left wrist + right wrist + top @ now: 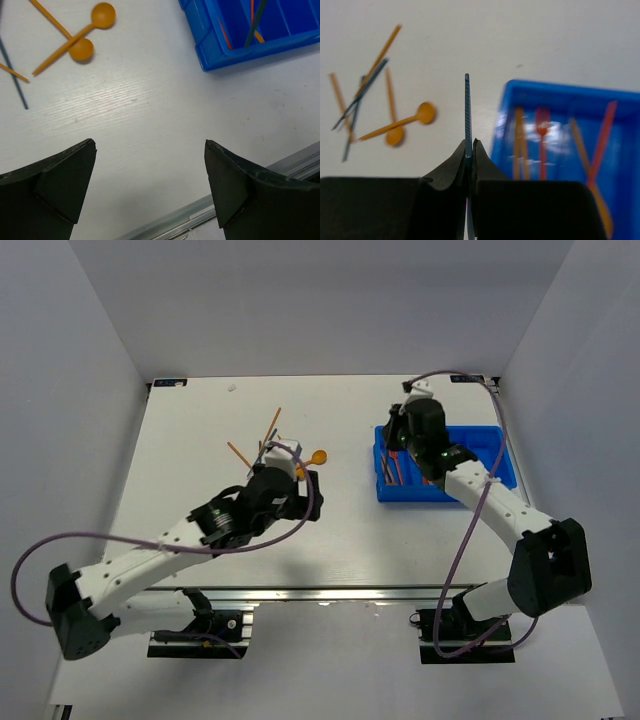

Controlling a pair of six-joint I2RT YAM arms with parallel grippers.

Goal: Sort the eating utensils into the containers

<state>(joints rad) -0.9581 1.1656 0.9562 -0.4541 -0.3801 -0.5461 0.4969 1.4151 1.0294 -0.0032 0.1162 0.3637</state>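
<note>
Blue-grey stick (pixel 467 115) clamped in right gripper (pixel 469 144) at blue tray (pixel 560 89) edge, left gripper (pixel 150 145) spread above table (pixel 150 90)

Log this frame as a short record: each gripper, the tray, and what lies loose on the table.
left gripper: open, empty, over the table
right gripper: shut on dark blue stick
blue tray: holds orange and red pieces, including a red fork
loose on table: two orange spoons, orange sticks, dark blue sticks
</note>
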